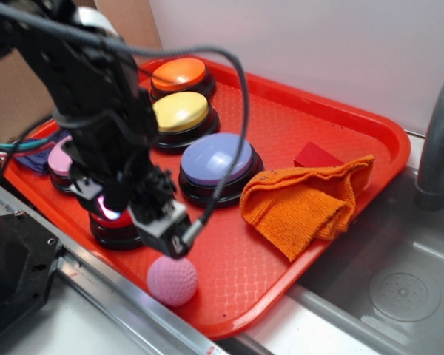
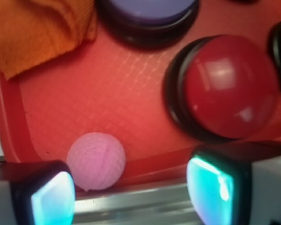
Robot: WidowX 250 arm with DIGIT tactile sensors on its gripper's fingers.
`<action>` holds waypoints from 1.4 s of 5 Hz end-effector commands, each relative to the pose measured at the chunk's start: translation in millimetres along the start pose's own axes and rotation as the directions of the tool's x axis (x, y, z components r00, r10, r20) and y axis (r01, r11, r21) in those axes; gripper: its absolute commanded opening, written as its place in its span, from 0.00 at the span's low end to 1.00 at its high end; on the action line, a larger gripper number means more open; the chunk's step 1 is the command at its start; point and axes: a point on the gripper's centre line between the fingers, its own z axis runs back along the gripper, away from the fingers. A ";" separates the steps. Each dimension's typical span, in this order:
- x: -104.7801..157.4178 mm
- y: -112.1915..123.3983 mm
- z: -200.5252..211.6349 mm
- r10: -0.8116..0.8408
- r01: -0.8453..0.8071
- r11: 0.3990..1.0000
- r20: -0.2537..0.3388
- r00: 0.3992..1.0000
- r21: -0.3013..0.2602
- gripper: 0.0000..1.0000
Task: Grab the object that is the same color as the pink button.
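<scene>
the pink ball (image 1: 172, 280) sits on the red tray (image 1: 333, 111) right at its near rim, close to the front corner, with the metal ledge just beyond the lip. its skin is dimpled like a golf ball, and it looks small, light and hard. i judge it will roll at the slightest nudge, and the raised rim beside it is the only thing stopping it on that side. the sensible hold is across its widest part, one finger on each side, closing level so it is not squeezed out upward or toward the rim.

the gripper (image 2: 131, 190) hangs above the tray, near the ball but not touching it. in the wrist view its two fingers (image 2: 51, 197) stand well apart with nothing between them; the ball lies nearer one finger than the other, not centred in the gap.

just beside the ball is the red button (image 2: 227, 86), partly under the arm in the exterior view. the pink button (image 1: 60, 159) shows behind the arm, mostly hidden. farther back stand the lavender button (image 1: 216, 159), the yellow button (image 1: 180, 112) and the orange button (image 1: 178, 74). an orange cloth (image 1: 303, 203) lies crumpled to the side, against a small red block (image 1: 317, 156).
</scene>
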 end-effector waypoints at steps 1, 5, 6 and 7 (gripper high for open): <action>1.3 -13.1 -23.8 -0.013 0.013 1.000 -0.011 1.000 0.012 1.00; -3.7 -23.7 -51.2 -0.009 0.009 1.000 -0.027 1.000 0.013 0.00; -0.7 -20.1 -45.7 -0.001 0.001 1.000 -0.028 1.000 0.011 0.00; 9.5 -9.7 -23.1 -0.007 0.007 1.000 -0.005 1.000 0.019 0.00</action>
